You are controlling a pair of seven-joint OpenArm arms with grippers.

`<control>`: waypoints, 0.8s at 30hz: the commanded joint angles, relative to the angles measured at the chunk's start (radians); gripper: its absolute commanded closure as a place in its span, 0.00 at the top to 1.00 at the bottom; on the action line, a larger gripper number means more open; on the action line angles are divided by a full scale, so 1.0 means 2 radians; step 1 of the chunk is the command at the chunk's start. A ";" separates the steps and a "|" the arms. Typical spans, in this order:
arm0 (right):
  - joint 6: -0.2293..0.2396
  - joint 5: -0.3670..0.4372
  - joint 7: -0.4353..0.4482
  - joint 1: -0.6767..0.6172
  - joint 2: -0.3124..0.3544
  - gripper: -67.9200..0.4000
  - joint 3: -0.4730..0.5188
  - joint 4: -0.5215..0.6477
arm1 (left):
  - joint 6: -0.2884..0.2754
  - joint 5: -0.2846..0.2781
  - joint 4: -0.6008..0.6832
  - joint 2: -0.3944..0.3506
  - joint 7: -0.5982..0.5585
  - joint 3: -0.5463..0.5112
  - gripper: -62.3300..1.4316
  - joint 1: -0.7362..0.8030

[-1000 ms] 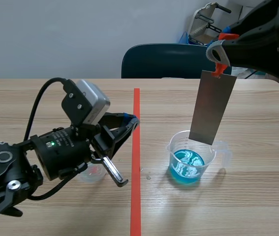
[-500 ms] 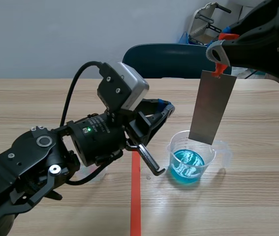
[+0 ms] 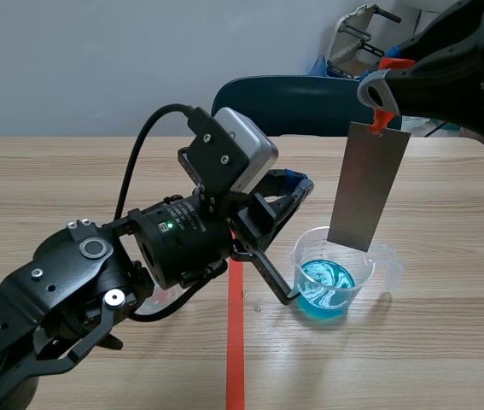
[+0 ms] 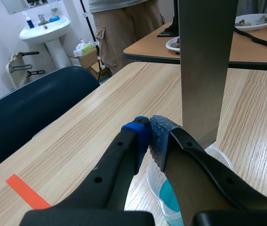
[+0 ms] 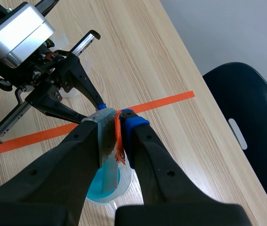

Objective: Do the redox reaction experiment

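Observation:
A clear beaker (image 3: 337,278) of blue liquid stands right of the red tape line. Above it hangs a grey metal sheet (image 3: 368,186), its lower edge just over the beaker's rim. My right gripper (image 3: 384,107) is shut on the sheet's top, at an orange tab. In the right wrist view the sheet (image 5: 106,157) runs down between the fingers toward the blue liquid (image 5: 109,186). My left gripper (image 3: 300,184) is shut on nothing, its tips close beside the sheet (image 4: 204,61) and above the beaker (image 4: 157,188). Its blue pads (image 4: 142,136) meet.
A small clear dish (image 3: 161,299) sits under the left arm, left of the tape line (image 3: 235,350). A dark blue chair (image 3: 284,104) stands behind the table's far edge. A person (image 4: 124,19) stands in the background of the left wrist view.
The left arm has swung right and up, from the left half of the table across the tape line to beside the sheet. The right arm and sheet have not moved.

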 commanded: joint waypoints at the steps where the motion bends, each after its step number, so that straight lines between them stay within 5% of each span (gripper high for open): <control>1: -0.002 0.002 0.006 0.010 0.005 0.01 0.003 0.004 | 0.002 -0.001 0.009 0.001 -0.005 0.001 0.06 -0.002; 24: -0.002 0.002 0.006 0.010 0.005 0.01 0.003 0.004 | 0.002 -0.002 0.009 -0.026 0.008 0.001 0.07 0.000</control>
